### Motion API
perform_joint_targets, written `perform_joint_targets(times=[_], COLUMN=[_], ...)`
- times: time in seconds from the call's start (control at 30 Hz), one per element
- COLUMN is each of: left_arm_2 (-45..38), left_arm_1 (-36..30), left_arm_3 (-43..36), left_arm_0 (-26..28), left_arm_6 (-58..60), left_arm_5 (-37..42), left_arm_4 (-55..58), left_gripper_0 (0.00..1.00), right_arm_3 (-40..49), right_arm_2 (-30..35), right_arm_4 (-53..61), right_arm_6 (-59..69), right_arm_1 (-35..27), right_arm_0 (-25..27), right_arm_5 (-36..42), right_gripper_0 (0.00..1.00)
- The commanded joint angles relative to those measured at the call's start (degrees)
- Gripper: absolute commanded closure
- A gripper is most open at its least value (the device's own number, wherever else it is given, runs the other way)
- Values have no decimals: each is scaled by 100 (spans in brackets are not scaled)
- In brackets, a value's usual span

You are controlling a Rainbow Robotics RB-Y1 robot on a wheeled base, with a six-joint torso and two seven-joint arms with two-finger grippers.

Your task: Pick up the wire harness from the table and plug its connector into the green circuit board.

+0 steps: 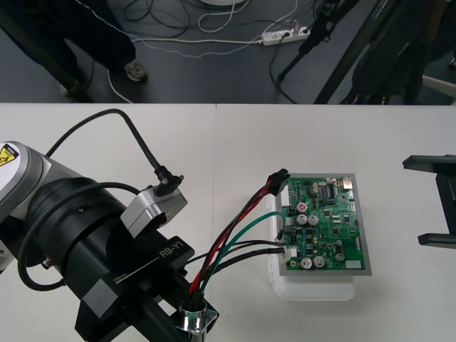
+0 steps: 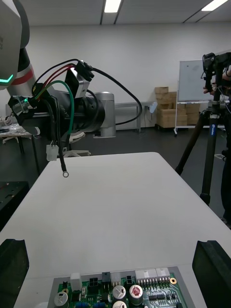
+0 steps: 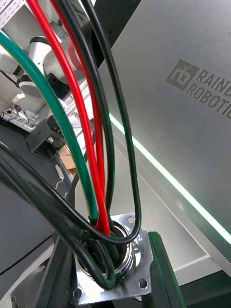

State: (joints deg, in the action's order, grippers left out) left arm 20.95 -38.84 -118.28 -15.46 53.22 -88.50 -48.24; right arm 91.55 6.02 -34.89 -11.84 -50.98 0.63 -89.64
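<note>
1. Harness position: the wire harness [image 1: 235,235] is off the table [image 1: 142,135], held at one end to the left of the green circuit board [image 1: 328,228] and on its robot-facing side.
2. Long axis: it runs on a slant from the round metal socket [image 1: 194,315], the end farthest from the board, to the black plug [image 1: 276,178], which points toward the board's far left corner.
3. The plug does not touch the board. Two shorter leads, one green and one black, end just at the board's left edge.
4. In the right wrist view these loose ends, a small white connector [image 2: 52,152] and a ring terminal [image 2: 65,174], hang free in the air beyond the board.
5. Left gripper [image 1: 192,324]: its black fingers [image 3: 161,274] are clamped on the socket's square flange, with red, green and black wires rising out of it.
6. Right gripper [image 1: 436,201]: it sits well to the right of the board, with its fingers [image 2: 12,269] spread wide and nothing between them.
7. The board rests on a white base [image 1: 313,288].
8. Writing: "RB-Y1" can be read on the left gripper's body, and a grey panel in the left wrist view shows "RAIN" over "ROBOTIC", cut off at the edge. A yellow warning sticker [image 1: 7,154] sits on the left arm.
</note>
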Motion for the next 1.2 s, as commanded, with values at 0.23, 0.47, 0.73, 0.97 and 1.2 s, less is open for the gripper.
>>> perform_joint_targets(times=[0.23, 0.47, 0.73, 0.97, 1.2], left_arm_2=[-3, -3, -3, -3, -3], left_arm_1=[122, 157, 157, 157, 166], left_arm_3=[-20, -20, -11, -11, -11], left_arm_0=[-256, -256, -256, -256, -256], left_arm_6=[189, 215, 233, 250, 250], left_arm_5=[-150, -150, -150, -150, -150], left_arm_4=[140, 140, 149, 166, 175], left_gripper_0=[100, 100, 100, 100, 100], right_arm_3=[170, 170, 346, 381, 619], right_arm_2=[-497, -497, -497, -497, -506], right_arm_4=[475, 466, 466, 317, 299], right_arm_6=[402, 508, 991, 1167, 1220], right_arm_1=[-88, -79, 141, 378, 378], right_arm_0=[-134, -248, -406, -555, -591], right_arm_5=[-36, -36, -36, -36, -36], right_gripper_0=[0, 0, 0, 0, 0])
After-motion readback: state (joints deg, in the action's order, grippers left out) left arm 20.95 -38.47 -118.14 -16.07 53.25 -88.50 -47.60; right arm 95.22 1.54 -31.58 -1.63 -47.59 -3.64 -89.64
